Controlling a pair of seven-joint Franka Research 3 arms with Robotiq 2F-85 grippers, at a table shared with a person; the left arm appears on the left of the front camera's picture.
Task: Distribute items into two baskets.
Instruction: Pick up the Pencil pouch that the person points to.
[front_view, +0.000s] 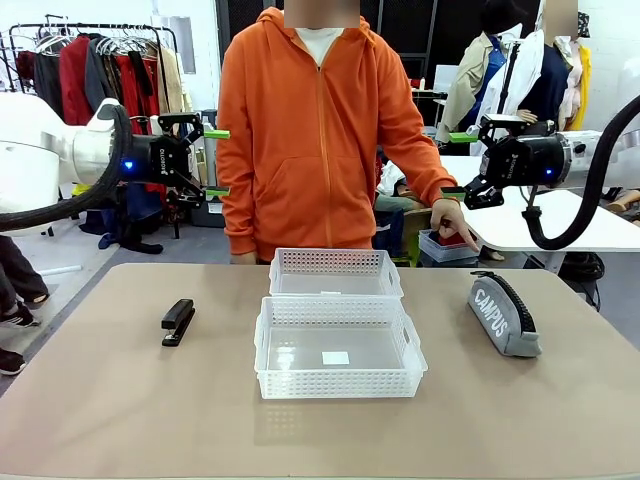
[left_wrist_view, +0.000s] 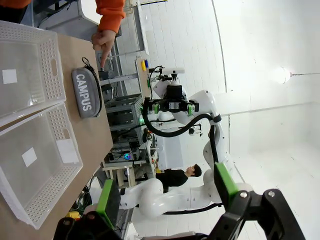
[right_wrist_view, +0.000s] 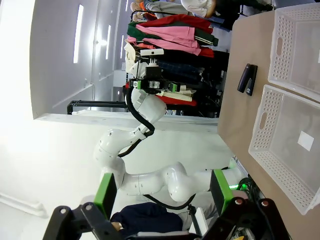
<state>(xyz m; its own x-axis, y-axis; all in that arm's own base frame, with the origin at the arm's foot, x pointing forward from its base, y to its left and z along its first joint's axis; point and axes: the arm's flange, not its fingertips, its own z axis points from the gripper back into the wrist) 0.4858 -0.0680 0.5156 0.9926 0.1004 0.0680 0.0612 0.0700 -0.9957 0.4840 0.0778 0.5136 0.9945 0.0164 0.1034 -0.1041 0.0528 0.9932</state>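
On table (front_view: 120, 400), baskets (front_view: 340, 383) ctr, stapler (front_view: 178, 322), pouch (front_view: 503, 318)

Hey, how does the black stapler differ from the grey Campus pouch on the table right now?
The stapler is black and small; the pouch is grey fabric with white lettering and clearly larger. The stapler lies left of the baskets, the pouch right of them. The person's hand points down close to the pouch's far end, far from the stapler. Both lie on the table, outside the baskets.
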